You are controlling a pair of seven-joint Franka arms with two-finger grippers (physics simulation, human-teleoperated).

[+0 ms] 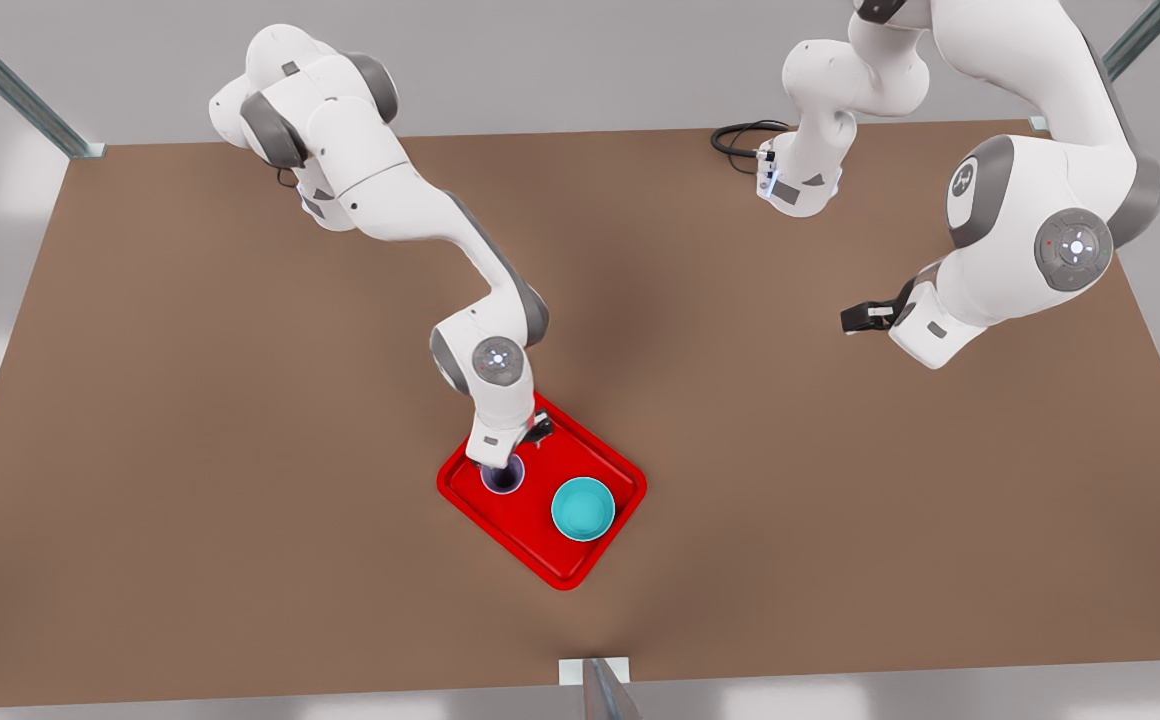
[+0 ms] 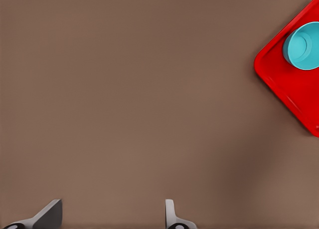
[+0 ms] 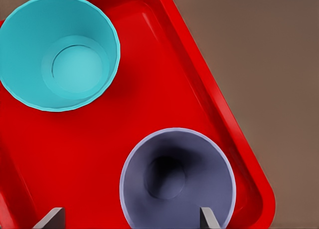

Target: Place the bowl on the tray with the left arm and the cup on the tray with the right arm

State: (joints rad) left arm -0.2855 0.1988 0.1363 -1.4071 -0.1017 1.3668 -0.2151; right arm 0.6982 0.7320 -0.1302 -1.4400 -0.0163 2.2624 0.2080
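red tray [image 1: 568, 565] lying flat on the brown table [image 1: 190, 450], turned at an angle to the table's edges. upright on it, two containers: teal bowl [image 1: 582, 508] toward the front view's right, lavender cup [image 1: 503, 477] toward the front view's left, near each other but not touching. both look hollow, bare floors visible from above.

right gripper [image 1: 505, 462] directly over the cup, at the end of the arm reaching in from the front view's left. in the right wrist view, fingertips [image 3: 52, 217] set wide apart, one over the tray to the left of the cup [image 3: 178, 180], the other over the cup itself; one tip overlapping the cup's rim, contact or clearance impossible to tell. same view looking straight down into the bowl [image 3: 59, 52], showing its flat round base, and the tray's raised rim [image 3: 219, 112] running close beside the cup with table beyond.

left gripper [image 1: 865, 318] well away from the tray, held above bare table on the front view's right. in the left wrist view, fingers [image 2: 47, 216] spread apart with nothing between them, brown tabletop beneath; a corner of the tray [image 2: 284, 84] and the bowl [image 2: 303, 45] at the far edge of that view.

from the front view alone: a black cable [image 1: 740, 135] coiled by the base of the arm on that view's right, and metal frame struts [image 1: 20, 90] at the table's corners.
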